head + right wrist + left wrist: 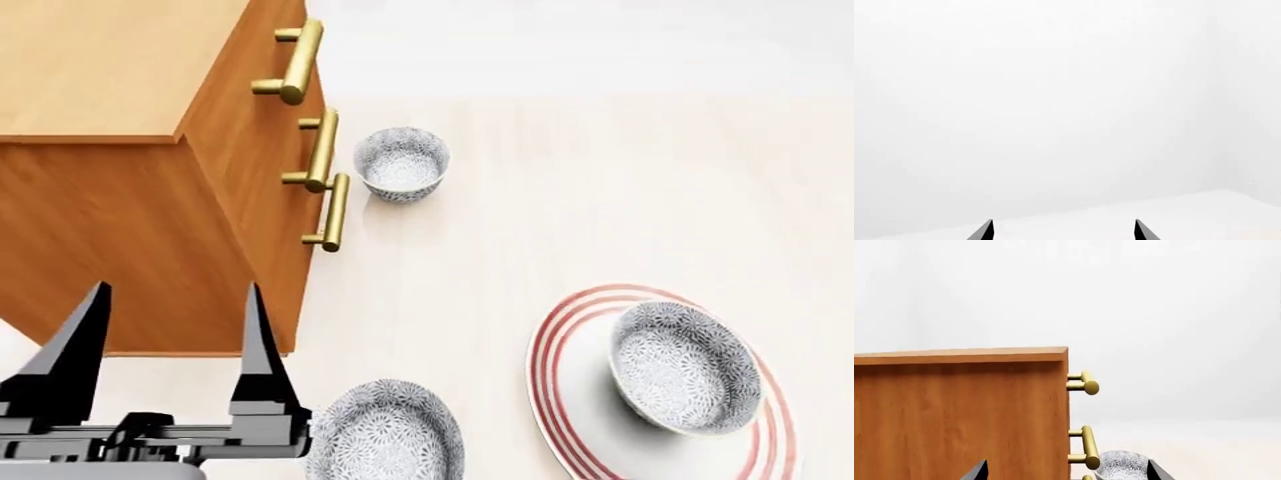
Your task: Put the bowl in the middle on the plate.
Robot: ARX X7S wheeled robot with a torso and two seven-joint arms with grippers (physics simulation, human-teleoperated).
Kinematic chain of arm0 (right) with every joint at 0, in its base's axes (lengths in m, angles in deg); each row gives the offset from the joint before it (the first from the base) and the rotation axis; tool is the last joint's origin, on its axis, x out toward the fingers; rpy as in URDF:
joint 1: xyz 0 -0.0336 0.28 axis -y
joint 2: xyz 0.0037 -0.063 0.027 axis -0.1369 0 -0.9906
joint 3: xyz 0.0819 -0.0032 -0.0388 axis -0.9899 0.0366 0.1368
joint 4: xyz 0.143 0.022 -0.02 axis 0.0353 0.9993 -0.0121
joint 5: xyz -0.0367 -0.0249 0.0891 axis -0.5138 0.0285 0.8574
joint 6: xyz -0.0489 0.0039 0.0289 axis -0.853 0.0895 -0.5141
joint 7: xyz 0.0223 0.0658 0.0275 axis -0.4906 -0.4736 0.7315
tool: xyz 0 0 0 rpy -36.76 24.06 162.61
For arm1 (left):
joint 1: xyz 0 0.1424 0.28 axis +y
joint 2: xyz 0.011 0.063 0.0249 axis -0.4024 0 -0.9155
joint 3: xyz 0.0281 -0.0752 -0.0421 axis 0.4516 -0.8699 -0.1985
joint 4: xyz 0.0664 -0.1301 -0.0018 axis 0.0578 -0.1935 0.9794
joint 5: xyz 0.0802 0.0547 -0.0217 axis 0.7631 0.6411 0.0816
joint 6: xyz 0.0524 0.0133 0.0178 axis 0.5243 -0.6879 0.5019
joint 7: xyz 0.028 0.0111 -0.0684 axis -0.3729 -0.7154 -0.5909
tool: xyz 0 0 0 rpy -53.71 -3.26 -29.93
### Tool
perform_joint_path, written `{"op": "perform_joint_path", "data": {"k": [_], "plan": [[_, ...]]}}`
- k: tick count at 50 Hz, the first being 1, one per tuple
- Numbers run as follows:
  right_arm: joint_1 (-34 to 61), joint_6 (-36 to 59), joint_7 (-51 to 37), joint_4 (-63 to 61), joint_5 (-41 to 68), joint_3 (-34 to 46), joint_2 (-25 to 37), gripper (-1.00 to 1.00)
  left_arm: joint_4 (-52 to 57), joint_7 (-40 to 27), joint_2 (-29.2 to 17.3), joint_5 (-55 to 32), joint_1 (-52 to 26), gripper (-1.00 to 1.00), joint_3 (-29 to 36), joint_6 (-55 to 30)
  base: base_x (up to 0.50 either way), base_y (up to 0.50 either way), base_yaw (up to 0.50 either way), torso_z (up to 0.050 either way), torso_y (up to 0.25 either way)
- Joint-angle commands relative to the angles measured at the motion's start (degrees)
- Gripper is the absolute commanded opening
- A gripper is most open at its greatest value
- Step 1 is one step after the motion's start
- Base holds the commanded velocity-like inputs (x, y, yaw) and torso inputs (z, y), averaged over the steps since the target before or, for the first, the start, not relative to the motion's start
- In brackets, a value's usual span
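bowl (683, 366) sits on plate (583, 420), plate cut off | floor open | left gripper (174, 340) jaws apart, empty | right gripper (1064, 231) jaws apart, tips only

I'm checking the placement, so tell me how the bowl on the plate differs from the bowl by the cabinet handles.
The bowl on the plate rests tilted on the red-ringed plate; the bowl by the handles stands upright on the bare floor. The first sits apart from the cabinet; the second is close beside its brass handles. Both share the same fine grey speckled pattern.
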Motion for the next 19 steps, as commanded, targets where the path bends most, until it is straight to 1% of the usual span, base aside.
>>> {"op": "perform_joint_path", "data": {"k": [1, 2, 3, 5, 8, 9, 12, 19], "plan": [[-1.49, -5.68, 3.48, -6.35, -8.57, -1.05, -3.85, 1.0, 0.63, -0.56, -0.49, 0.79, -0.09, 1.0, -0.26, -0.6, 0.0, 0.0, 0.0, 0.0, 0.25], [-0.41, -4.76, 1.82, -6.58, -6.83, -1.39, -2.33, 1.0, 0.73, -0.57, -0.56, 0.75, -0.1, 1.0, -0.31, -0.56, 0.0, 0.0, 0.0, 0.0, 0.25], [-1.96, -5.88, 3.07, -7.42, -7.45, -2.16, -4.08, 1.0, 0.73, -0.6, -0.61, 0.82, -0.1, 1.0, -0.31, -0.63, 0.0, 0.0, 0.0, 0.0, 0.25], [-1.41, -5.82, 2.07, -7.94, -5.7, -2.9, -3.48, 1.0, 0.81, -0.63, -0.66, 0.87, -0.07, 1.0, -0.33, -0.55, 0.0, 0.0, 0.0, 0.0, 0.25], [-2.82, -8.49, 5.23, -8.08, -7.27, -3.17, -6.5, 1.0, 1.07, -0.72, -0.72, 1.11, -0.03, 1.0, -0.26, -0.63, 0.0, 0.0, 0.0, 0.0, 0.25], [-2.14, -8.77, 4.59, -7.55, -4.59, -4.11, -6.26, 1.0, 1.3, -0.75, -0.7, 1.34, -0.03, 1.0, -0.17, -0.78, 0.0, 0.0, 0.0, 0.0, 0.25], [-3.31, -10.34, 6.76, -7.9, -6.46, -4.32, -7.97, 1.0, 1.69, -0.81, -0.72, 1.66, -0.14, 1.0, -0.03, -1.16, 0.0, 0.0, 0.0, 0.0, 0.25], [-4.85, -12.06, 8.3, -8.9, -6.45, -5.69, -9.22, 1.0, 2.09, -1.04, -1.02, 1.81, -0.13, 1.0, 0.03, -1.09, 0.0, 0.0, 0.0, 0.0, 0.25]]}}
